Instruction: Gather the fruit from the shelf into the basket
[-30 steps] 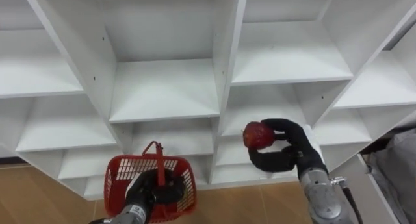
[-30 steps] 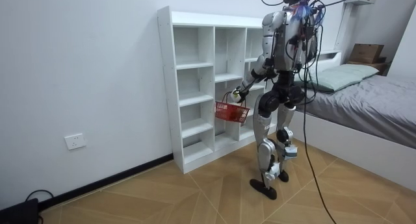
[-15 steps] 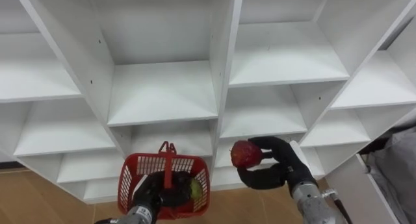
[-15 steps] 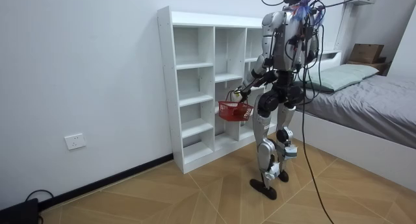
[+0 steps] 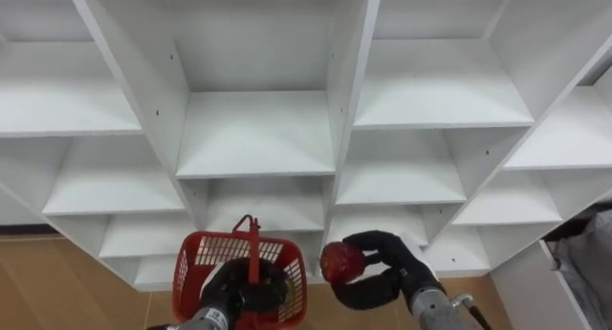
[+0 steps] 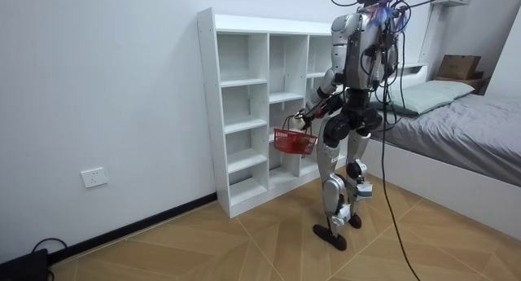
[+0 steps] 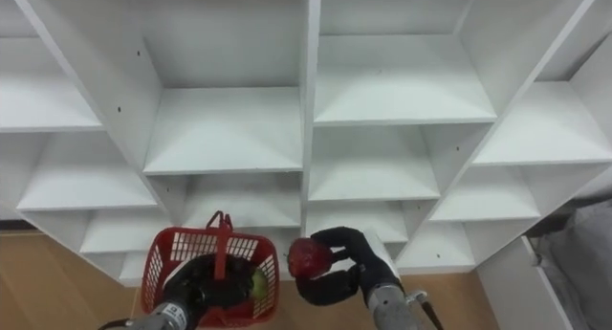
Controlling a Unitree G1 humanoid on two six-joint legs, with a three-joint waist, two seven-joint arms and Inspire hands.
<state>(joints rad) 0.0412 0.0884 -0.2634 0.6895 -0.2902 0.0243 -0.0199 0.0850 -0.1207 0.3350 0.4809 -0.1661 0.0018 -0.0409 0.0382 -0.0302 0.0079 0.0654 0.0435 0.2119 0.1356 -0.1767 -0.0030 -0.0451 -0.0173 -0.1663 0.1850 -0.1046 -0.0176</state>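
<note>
A red apple (image 5: 339,261) sits in my right hand (image 5: 382,277), whose fingers and thumb curl round it, just right of the basket's rim. My left hand (image 5: 234,294) is curled round the handle of a red plastic basket (image 5: 195,263) held low in front of the white closet (image 5: 258,129). A green fruit (image 7: 258,283) lies inside the basket. In the room view I stand facing the closet (image 6: 244,102) with the basket (image 6: 294,140) held out at hip height.
The closet's open shelves (image 5: 426,91) around my hands hold nothing. A wooden floor (image 5: 57,282) lies below. In the room view a bed (image 6: 456,126) stands behind me at the room view's right and a wall socket (image 6: 94,177) at its left.
My right hand has brought the apple down and leftwards, from in front of the right-hand shelves to beside the basket's rim. The basket stayed in my left hand; the camera shifted slightly.
</note>
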